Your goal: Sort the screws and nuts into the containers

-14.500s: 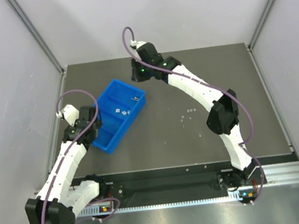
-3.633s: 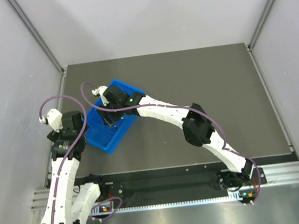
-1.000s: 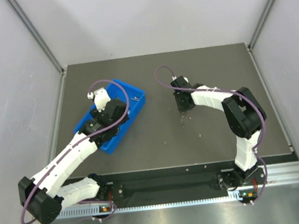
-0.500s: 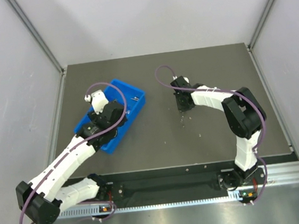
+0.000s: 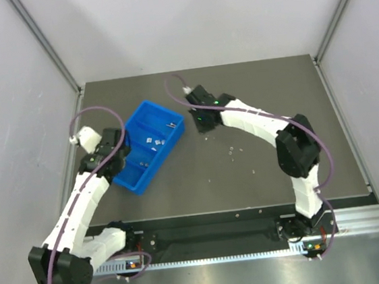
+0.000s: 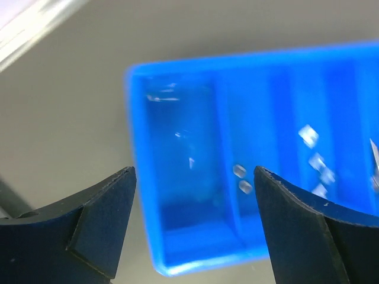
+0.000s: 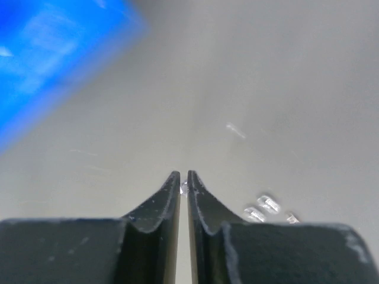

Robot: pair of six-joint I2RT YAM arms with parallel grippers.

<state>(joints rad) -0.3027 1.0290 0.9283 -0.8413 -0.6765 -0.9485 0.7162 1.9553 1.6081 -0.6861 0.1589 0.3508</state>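
Top external: right gripper (image 5: 204, 127) near tray (image 5: 138, 186) corner.

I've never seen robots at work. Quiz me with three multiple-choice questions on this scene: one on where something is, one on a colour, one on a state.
1. Seen from above, the loose silver bits lie on the table:
A) right of the tray
B) left of it
C) behind it, by the back wall
2. The tray is:
A) red
B) blue
C) green
3. The left gripper is:
A) shut
B) clamped on the tray
C) wide open
Answers: 1 A, they dot the dark table right of the tray; 2 B, it is bright blue in every view; 3 C, its jaws stand far apart above the tray.
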